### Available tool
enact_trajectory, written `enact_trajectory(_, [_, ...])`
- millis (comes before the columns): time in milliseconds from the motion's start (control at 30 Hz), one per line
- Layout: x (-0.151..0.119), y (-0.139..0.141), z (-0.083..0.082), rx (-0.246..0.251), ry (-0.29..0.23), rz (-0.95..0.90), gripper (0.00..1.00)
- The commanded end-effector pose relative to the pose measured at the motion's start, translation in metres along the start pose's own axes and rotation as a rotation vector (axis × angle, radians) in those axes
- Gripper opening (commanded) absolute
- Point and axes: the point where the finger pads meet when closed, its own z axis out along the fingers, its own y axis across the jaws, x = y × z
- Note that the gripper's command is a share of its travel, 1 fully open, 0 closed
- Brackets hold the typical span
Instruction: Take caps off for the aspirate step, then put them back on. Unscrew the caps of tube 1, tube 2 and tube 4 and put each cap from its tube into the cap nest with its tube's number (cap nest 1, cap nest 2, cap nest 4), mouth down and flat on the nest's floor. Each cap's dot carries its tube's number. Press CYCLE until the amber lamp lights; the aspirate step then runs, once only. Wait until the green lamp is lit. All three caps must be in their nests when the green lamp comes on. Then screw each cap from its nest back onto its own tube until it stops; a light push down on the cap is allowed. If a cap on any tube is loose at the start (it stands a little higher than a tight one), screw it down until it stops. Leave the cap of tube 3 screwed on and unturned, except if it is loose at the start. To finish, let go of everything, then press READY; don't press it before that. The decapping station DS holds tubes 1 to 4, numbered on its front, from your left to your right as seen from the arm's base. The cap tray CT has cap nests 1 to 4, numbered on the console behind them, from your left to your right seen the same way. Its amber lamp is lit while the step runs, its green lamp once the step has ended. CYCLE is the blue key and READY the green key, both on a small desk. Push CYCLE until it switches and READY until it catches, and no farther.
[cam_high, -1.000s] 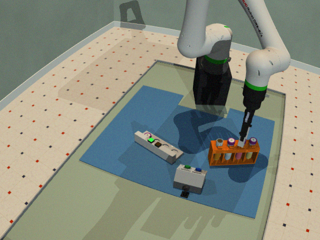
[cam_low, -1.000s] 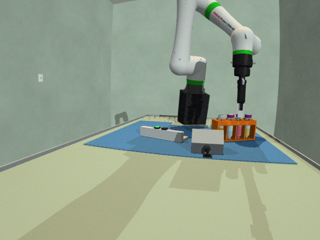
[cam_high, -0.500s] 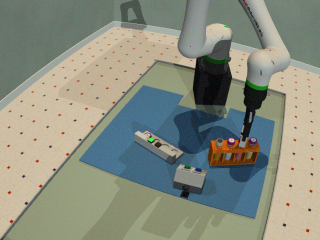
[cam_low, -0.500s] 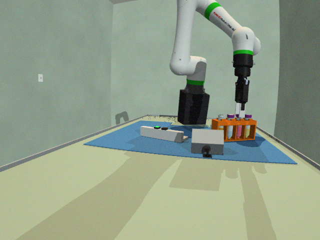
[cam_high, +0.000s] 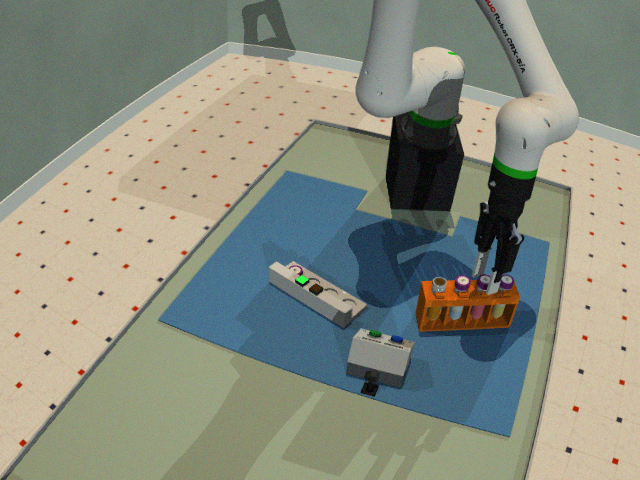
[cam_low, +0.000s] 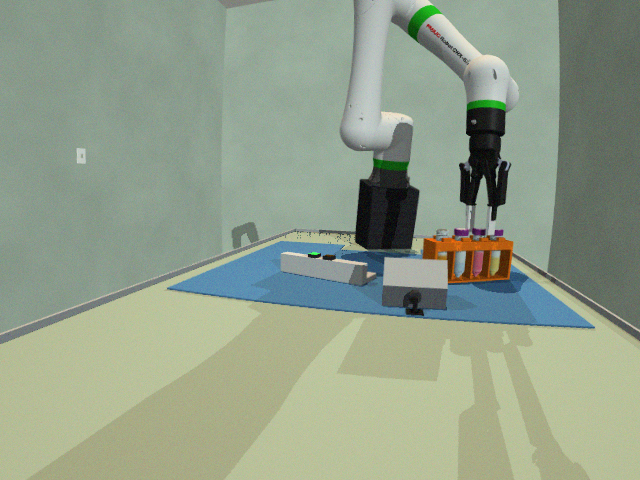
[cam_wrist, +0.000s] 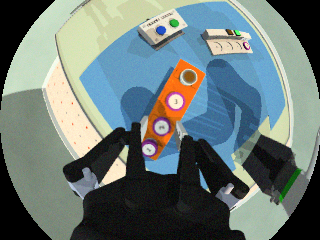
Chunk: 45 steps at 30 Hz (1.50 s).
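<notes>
The orange station DS (cam_high: 429, 315) (cam_low: 504, 258) (cam_wrist: 159, 103) holds four tubes. Tube 4 (cam_high: 439, 283) (cam_wrist: 190, 76) stands without a cap. Tubes 3, 2 and 1 carry purple caps. My gripper (cam_high: 487, 277) (cam_low: 479, 223) (cam_wrist: 161, 125) is open, with its fingers on either side of tube 2's cap (cam_high: 484, 282) (cam_low: 478, 231) (cam_wrist: 162, 127) and apart from it. One purple cap (cam_high: 295, 268) (cam_wrist: 247, 44) sits in nest 4 of the cap tray CT (cam_high: 330, 310) (cam_low: 330, 271) (cam_wrist: 216, 43). The tray's green lamp (cam_high: 301, 279) (cam_low: 313, 254) is lit; its amber lamp (cam_high: 315, 288) is dark.
The small desk (cam_high: 377, 359) (cam_low: 413, 284) (cam_wrist: 150, 36) carries the green READY key (cam_high: 375, 333) (cam_wrist: 174, 23) and the blue CYCLE key (cam_high: 397, 338) (cam_wrist: 160, 30). It stands in front of DS. The arm's black base (cam_high: 423, 175) (cam_low: 386, 217) stands behind, off the blue mat (cam_high: 232, 289).
</notes>
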Motion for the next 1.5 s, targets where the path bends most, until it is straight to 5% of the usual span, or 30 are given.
enact_trajectory(0, [0.0003, 0.0000, -0.0001, -0.012, -0.040, -0.187, 0.35])
enact_trajectory(200, [0.0002, 0.0000, -0.0001, -0.012, -0.040, -0.187, 0.35])
enact_trajectory(233, [0.0002, 0.0000, -0.0001, -0.012, -0.040, -0.187, 0.00])
enact_trajectory(700, [0.0002, 0.0000, -0.0001, -0.012, -0.040, -0.187, 0.00])
enact_trajectory(1467, [0.0002, 0.0000, 0.0010, -0.031, -0.030, 0.855, 0.00])
